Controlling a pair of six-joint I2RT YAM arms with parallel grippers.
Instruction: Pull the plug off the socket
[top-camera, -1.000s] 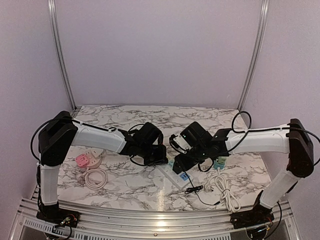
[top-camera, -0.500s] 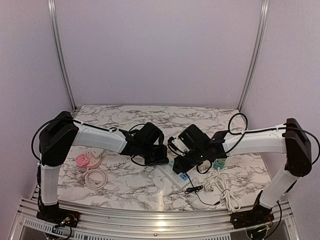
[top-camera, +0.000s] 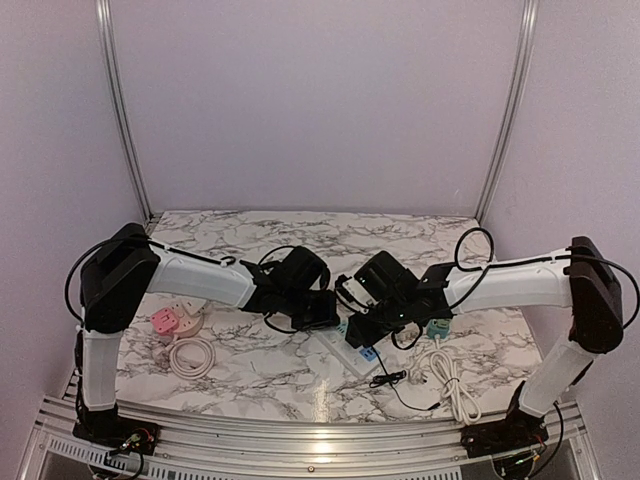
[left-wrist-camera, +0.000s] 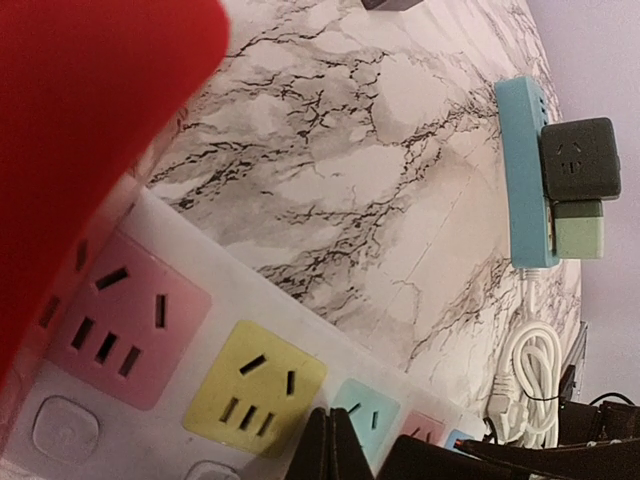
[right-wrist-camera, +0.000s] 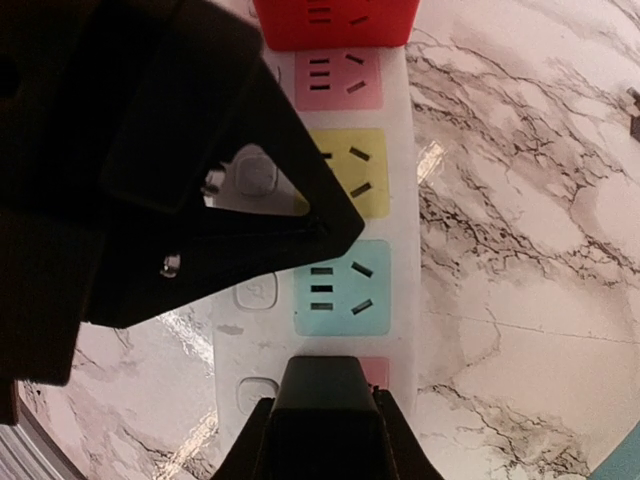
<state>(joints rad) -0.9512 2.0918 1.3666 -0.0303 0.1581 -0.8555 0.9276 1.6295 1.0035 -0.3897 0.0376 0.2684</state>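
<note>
A white power strip (right-wrist-camera: 400, 200) with pink, yellow and blue sockets lies mid-table (top-camera: 352, 355). A black plug (right-wrist-camera: 325, 385) sits in its near pink socket. My right gripper (right-wrist-camera: 325, 432) is shut on the plug, a finger tight against each side. My left gripper (left-wrist-camera: 335, 448) is shut with nothing between its fingers. Its tips rest on the strip between the yellow socket (left-wrist-camera: 255, 385) and the blue socket (left-wrist-camera: 362, 420). In the right wrist view the left gripper (right-wrist-camera: 335, 222) is the large black shape over the strip's left side.
A red block (right-wrist-camera: 333, 20) sits on the strip's far end. To the right lie a teal strip (left-wrist-camera: 525, 170) carrying a black adapter (left-wrist-camera: 578, 160), and a coiled white cable (top-camera: 450, 380). At the left are a pink socket block (top-camera: 172, 320) and a white cable coil (top-camera: 190, 355).
The right gripper has shifted slightly left and its jaws have narrowed onto the plug. The left gripper has stayed shut on the strip.
</note>
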